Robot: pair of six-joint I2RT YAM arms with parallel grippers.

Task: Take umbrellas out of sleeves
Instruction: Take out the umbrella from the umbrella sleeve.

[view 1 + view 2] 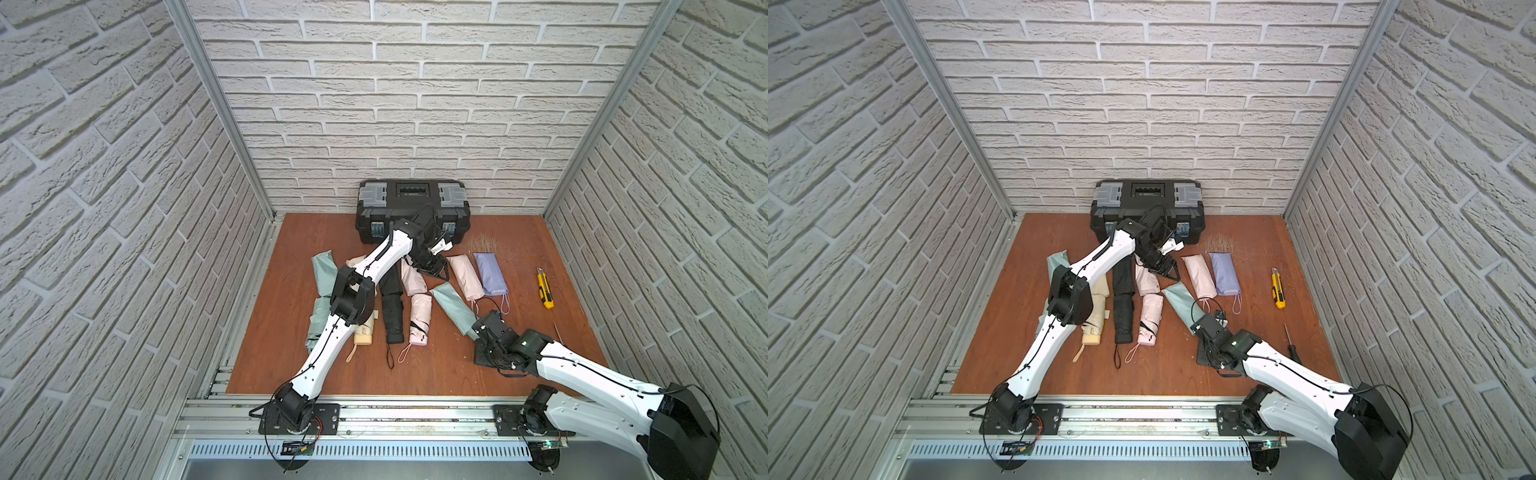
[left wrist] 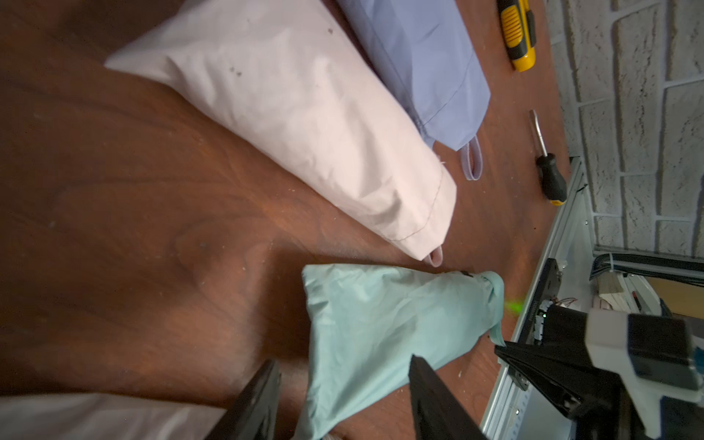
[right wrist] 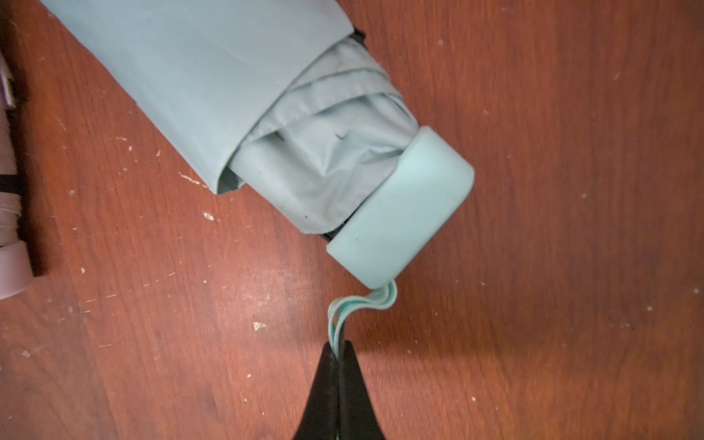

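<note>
1. Brick-patterned walls [image 1: 415,104] on three sides; reddish wooden table [image 1: 436,374]; black toolbox [image 1: 411,193] at the back.
2. On the left arm's side, a cream umbrella [image 1: 363,334], a black umbrella [image 1: 394,320] and a pink umbrella [image 1: 419,320] lay bare. A plump pink sleeve [image 1: 464,272] and a lavender sleeve [image 1: 491,274] lay untouched, loops poking out.
3. Step in hand: the mint umbrella [image 3: 335,167], lying mid-table between the pink umbrella and the pink sleeve. Its handle [image 3: 400,224] and some folded cloth showed past the mouth of the mint sleeve [image 3: 198,76]; the rest sat inside.
4. Right gripper [image 3: 337,354] was pinched tight on the wrist loop [image 3: 362,304], just off the handle.
5. Left gripper [image 2: 344,362] hung over the sleeve's closed end, jaws apart, gripping nothing; contact with the cloth could not be told.
6. Judged next: the left jaws close on that end to anchor the sleeve, and the right draws the loop straight along the umbrella. An unanchored sleeve would likely drag along.
</note>
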